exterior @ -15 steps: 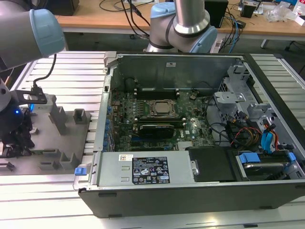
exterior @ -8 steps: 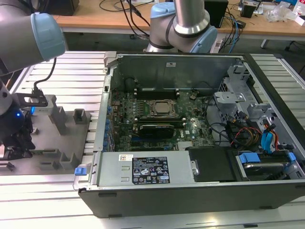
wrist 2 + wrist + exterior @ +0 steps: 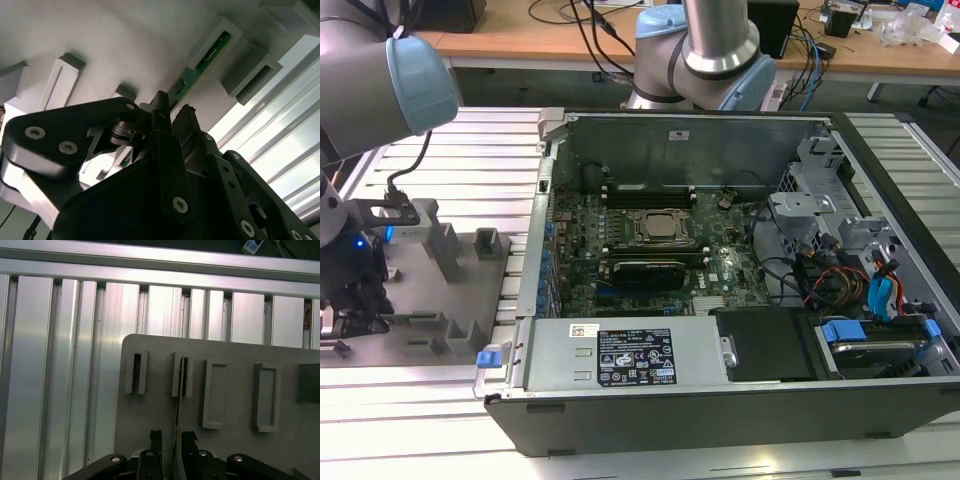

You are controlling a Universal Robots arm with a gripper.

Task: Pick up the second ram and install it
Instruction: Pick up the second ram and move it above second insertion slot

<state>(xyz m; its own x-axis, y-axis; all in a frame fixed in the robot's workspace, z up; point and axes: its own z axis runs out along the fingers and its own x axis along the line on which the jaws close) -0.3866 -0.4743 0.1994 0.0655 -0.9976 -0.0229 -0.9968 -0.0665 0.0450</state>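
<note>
Tool [image 3: 171, 436] straddles the ram [image 3: 202, 63], jaws narrow but not clamped; ram sits in its holder [image 3: 230, 347] slot, unlifted, uninstalled.

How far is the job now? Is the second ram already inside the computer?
Not yet. The second ram stands in its holder on the grey fixture plate. The gripper is open, with one finger on each side of it. Lifting it, carrying it to the open computer case and seating it are left.
</note>
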